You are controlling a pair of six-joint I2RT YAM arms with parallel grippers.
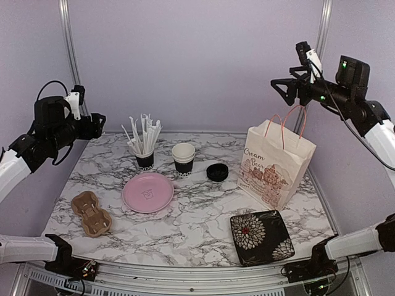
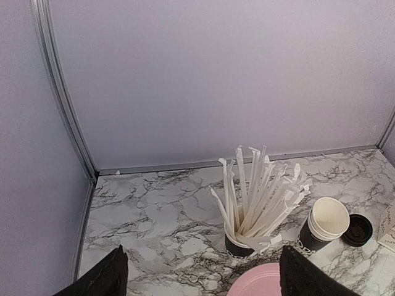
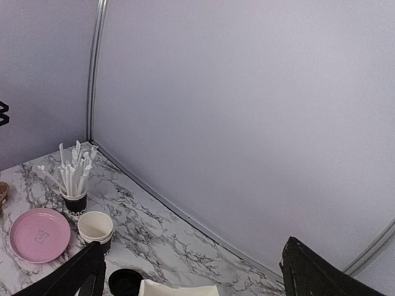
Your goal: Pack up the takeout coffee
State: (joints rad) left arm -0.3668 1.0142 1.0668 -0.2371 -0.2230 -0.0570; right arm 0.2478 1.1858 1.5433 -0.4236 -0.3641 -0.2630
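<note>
The takeout coffee cups (image 1: 183,159) stand nested one in the other at the back middle of the marble table, black-sided, pale inside and uncovered. They also show in the left wrist view as cups (image 2: 327,223) and in the right wrist view as cups (image 3: 95,229). A round black lid (image 1: 217,172) lies just right of them. My left gripper (image 1: 99,123) hovers high at the far left, open and empty. My right gripper (image 1: 279,87) hangs high above the paper bag, open and empty. Both sets of fingers (image 2: 106,279) (image 3: 324,271) stand wide apart.
A black cup full of white sticks (image 1: 144,154) stands left of the cups. In front lie a pink plate (image 1: 147,192), a brown pulp carrier (image 1: 91,214) at the left and a black floral plate (image 1: 262,237). A printed paper bag (image 1: 276,163) stands upright at the right.
</note>
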